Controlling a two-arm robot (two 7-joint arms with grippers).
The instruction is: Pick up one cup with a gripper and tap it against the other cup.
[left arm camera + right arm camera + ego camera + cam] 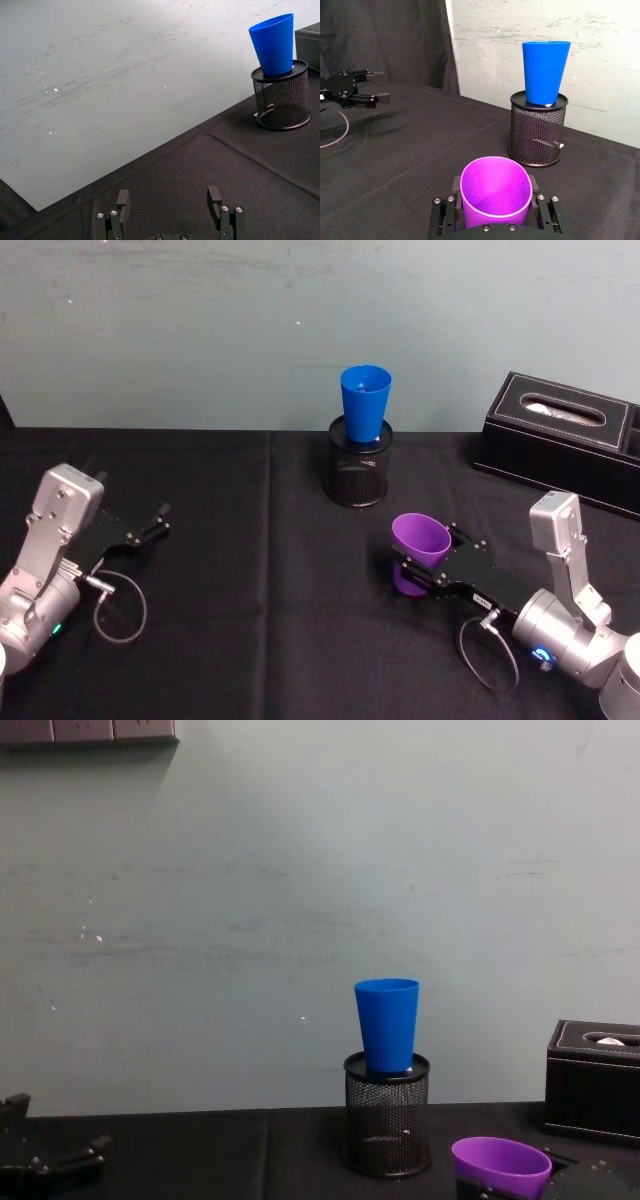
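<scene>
The black cloth-covered worktop [250, 640] carries a black mesh pen holder [359, 472] with the tall blue plastic tumbler [365, 404] standing on its flat top. The right pincer [425, 568] pinches the short purple plastic cup [418, 549]; best lift to the tumbler's exposed wall and tap gently. The left pincer [160, 518] rests spread, well apart.

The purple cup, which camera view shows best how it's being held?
The right wrist view: the purple cup sits upright between the right pincer fingers, rim and interior fully visible. The head view shows it gripped from the side. The chest view catches just its rim at the bottom edge.
</scene>
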